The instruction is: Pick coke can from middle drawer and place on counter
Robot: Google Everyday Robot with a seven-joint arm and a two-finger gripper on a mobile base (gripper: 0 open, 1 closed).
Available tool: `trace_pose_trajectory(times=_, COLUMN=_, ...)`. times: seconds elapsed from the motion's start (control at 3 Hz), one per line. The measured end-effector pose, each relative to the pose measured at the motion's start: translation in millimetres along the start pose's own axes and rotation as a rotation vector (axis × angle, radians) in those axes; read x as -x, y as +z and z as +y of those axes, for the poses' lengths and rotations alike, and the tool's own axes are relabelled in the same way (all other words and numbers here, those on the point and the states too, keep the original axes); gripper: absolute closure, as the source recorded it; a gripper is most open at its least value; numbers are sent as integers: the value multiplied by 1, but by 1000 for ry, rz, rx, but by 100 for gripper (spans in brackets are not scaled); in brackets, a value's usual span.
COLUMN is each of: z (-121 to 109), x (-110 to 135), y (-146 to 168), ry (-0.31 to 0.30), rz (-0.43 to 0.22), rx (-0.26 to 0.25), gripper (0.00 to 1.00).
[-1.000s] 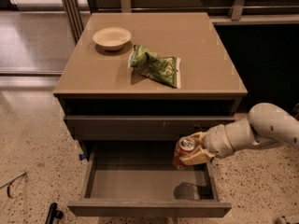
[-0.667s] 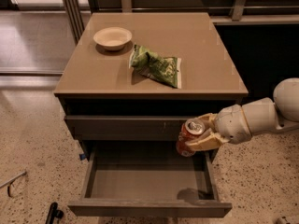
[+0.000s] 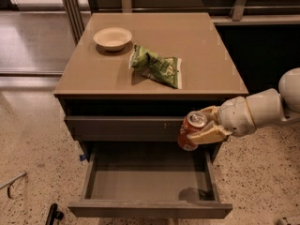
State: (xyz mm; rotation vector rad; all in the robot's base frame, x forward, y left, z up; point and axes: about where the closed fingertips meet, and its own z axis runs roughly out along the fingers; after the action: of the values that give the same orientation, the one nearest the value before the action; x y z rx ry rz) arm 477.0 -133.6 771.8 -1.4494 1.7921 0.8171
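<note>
The red coke can [image 3: 189, 128] with its silver top is held tilted in my gripper [image 3: 202, 127], above the right rear part of the open middle drawer [image 3: 149, 209]. The gripper's pale fingers [image 3: 207, 136] are shut around the can, just below the counter's front edge. The drawer is pulled out and its grey floor shows nothing inside. The counter [image 3: 206, 55] is the tan-brown top slab of the dark cabinet, above and behind the can.
A pale round bowl [image 3: 112, 37] sits at the counter's back left. A green snack bag [image 3: 156, 65] lies near the counter's middle. A closed drawer front [image 3: 122, 128] is above the open drawer. Speckled floor surrounds the cabinet.
My gripper has lifted the coke can up out of the drawer and slightly to the right, to about the height of the closed drawer front.
</note>
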Motion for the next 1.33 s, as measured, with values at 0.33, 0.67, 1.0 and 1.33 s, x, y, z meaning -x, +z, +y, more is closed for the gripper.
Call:
trace_pose_trajectory(times=0.33, z=-12, x=69, y=-56, ry=-11, rz=-29, rx=-44, gripper=100)
trace_pose_trajectory(times=0.67, z=-14, x=75, y=-60, ry=-8, rz=-41, rx=-46, gripper=100)
trace_pose_trajectory(times=1.0, z=-26, x=93, y=-74, ry=10, rz=-40, rx=-46, gripper=100)
trace_pose_trajectory(times=1.33, z=-47, x=119, y=-97, ry=49, rz=4, rx=-29, gripper=100)
